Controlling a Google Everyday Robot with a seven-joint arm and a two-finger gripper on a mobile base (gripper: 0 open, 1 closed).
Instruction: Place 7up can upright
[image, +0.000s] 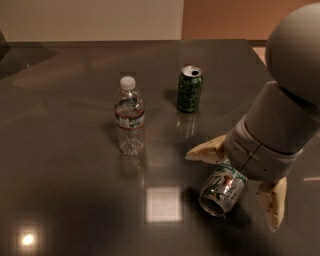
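The 7up can (221, 190), pale silver with green swirls and a red spot, lies on its side on the dark table (75, 150) at the lower right, its open end facing the camera. My gripper (235, 185) is right above it, open, with one cream finger (206, 150) to the can's upper left and the other finger (274, 202) to its right. The fingers straddle the can without closing on it. The arm's grey wrist hides the can's far end.
A clear plastic water bottle (130, 117) with a white cap stands upright left of centre. A darker all-green can (190, 89) stands upright behind the gripper. The table's far edge meets a pale wall; bright light reflections lie on the tabletop.
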